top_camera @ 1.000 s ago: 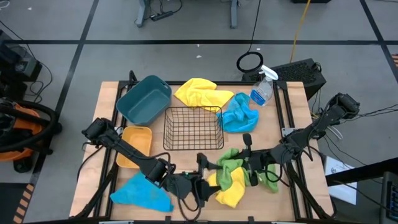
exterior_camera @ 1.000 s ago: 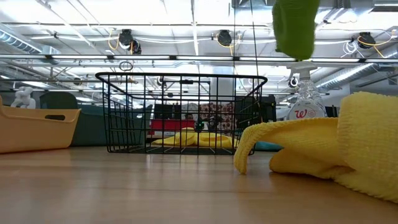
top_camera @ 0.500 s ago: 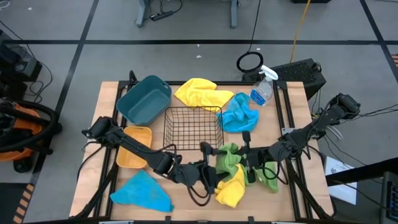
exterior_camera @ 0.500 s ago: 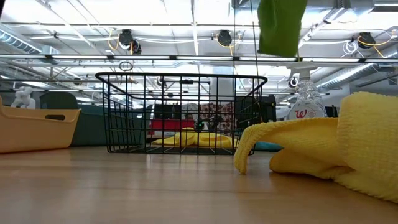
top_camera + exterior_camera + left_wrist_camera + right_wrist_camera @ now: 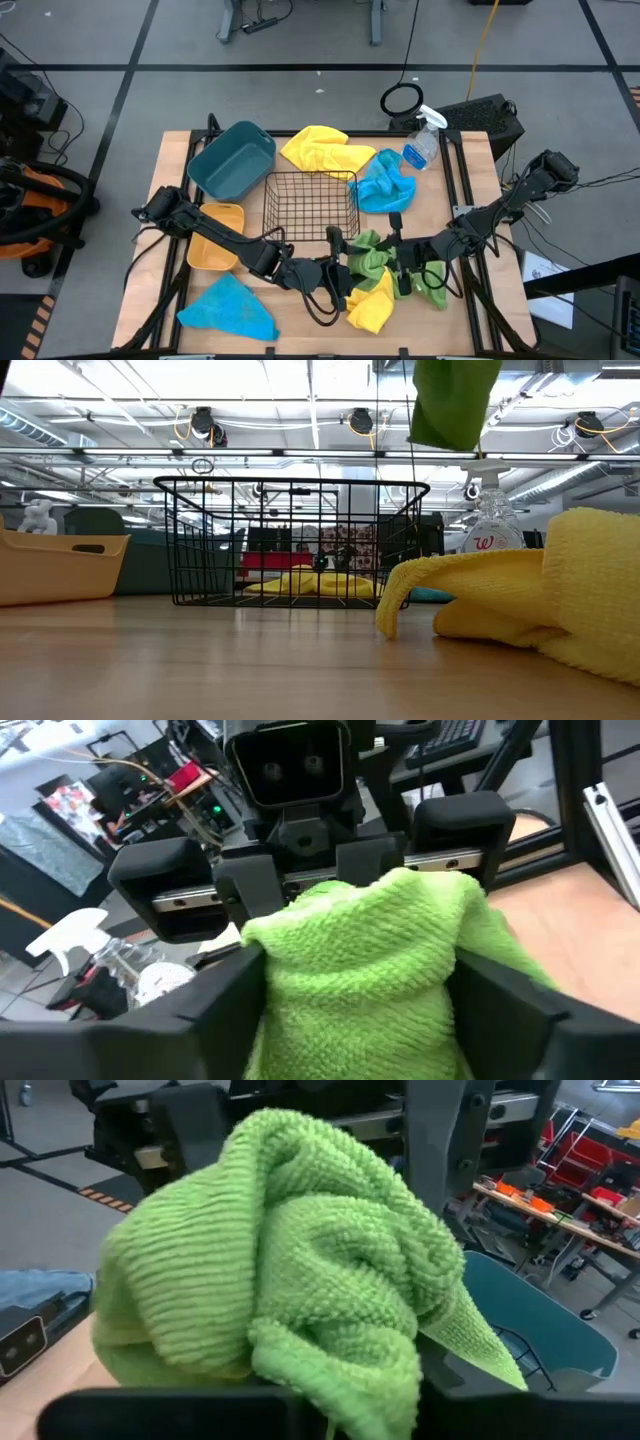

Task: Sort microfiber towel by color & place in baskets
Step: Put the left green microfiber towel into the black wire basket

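Green microfiber, a bunched towel [image 5: 367, 254], hangs above the worktop [image 5: 470, 190] near its front edge, caught between the two grippers that meet there from opposite sides. The left gripper [image 5: 345, 266] has its fingers [image 5: 215, 1005] set on either side of the cloth in the left wrist view, still open around it and closing on the green towel. The right gripper [image 5: 397, 262] faces it from the other side with the same towel bulging over its fingers; those fingers are nearly closed on the cloth. In the low view the green towel [image 5: 450, 400] hangs high above the board. Below the grippers a yellow towel [image 5: 370, 305] lies on the worktop, and another green cloth [image 5: 432, 285] lies just beside the right gripper. The black wire basket [image 5: 310, 205] stands just behind the meeting point, the teal tub [image 5: 232, 160] at the far left, the yellow-orange bin [image 5: 218, 235] beside the left arm. A blue towel [image 5: 230, 310] lies at the front left; a second yellow towel [image 5: 318, 150] and a second blue towel [image 5: 385, 185] lie behind the wire basket, near a spray bottle [image 5: 421, 147].
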